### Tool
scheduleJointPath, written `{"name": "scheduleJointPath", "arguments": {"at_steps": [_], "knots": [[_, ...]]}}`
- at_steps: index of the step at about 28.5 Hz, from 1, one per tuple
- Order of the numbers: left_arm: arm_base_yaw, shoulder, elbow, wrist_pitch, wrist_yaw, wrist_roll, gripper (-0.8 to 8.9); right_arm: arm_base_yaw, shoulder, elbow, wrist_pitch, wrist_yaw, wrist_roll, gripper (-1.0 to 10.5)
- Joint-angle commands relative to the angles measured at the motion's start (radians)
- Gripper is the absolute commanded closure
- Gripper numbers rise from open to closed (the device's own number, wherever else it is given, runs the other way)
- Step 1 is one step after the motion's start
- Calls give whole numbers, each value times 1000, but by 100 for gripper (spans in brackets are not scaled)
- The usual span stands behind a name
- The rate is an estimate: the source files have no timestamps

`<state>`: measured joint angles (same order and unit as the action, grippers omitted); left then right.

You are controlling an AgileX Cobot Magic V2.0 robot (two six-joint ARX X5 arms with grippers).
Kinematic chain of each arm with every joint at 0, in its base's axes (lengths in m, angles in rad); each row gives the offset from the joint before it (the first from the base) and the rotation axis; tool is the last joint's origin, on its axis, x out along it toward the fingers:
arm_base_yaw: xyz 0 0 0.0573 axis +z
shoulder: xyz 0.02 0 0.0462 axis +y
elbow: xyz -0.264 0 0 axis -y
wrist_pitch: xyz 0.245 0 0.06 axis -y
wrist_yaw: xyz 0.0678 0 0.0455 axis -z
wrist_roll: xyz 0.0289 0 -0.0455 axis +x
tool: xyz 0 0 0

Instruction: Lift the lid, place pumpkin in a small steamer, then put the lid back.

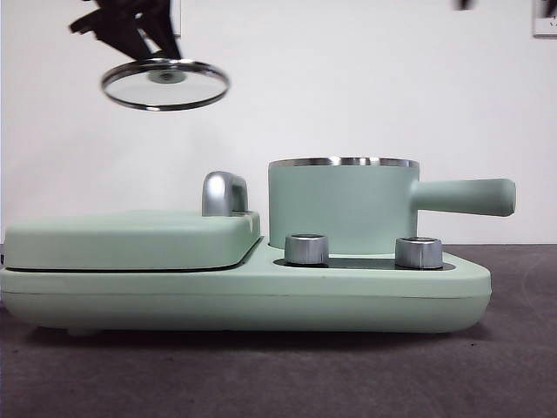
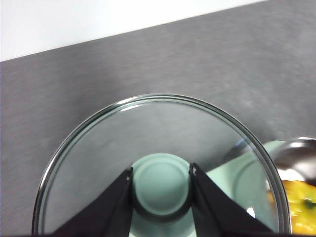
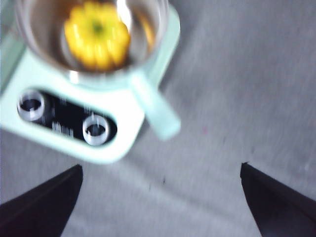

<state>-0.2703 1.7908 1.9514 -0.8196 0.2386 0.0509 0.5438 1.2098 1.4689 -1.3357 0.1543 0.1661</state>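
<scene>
My left gripper is shut on the mint-green knob of the glass lid. In the front view it holds the lid high in the air, above the flat griddle cover and left of the small steamer. The steamer is a mint-green pot with a steel rim and a long side handle. The yellow pumpkin lies inside the steamer, seen from above in the right wrist view. My right gripper is open and empty, well above the table beside the cooker.
The steamer stands on a mint-green cooker base with two steel dials. A flat rectangular cover with a chrome handle fills its left half. Grey tabletop lies around it.
</scene>
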Motion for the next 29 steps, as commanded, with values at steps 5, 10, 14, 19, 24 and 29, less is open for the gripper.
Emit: {"name": "scheduleJointPath", "arguments": {"at_steps": [5,10,14,19,24,29], "knots": [[-125,10,39,32,10,14,797,17,-421,-367,144,-21,99,442],[-217,11,39,42,10,36,797,17,-709,-527,187,-108,95,442],[-283,17,39,47,10,56,797,17,-884,-565,182,-141,95,442],[-380,68,39,58,9,94,797,17,-1052,-565,191,-187,97,442],[-417,130,39,67,-7,126,797,17,-1062,-565,191,-233,97,442],[-417,169,39,79,-6,169,797,17,-1062,-565,191,-233,100,442]]}}
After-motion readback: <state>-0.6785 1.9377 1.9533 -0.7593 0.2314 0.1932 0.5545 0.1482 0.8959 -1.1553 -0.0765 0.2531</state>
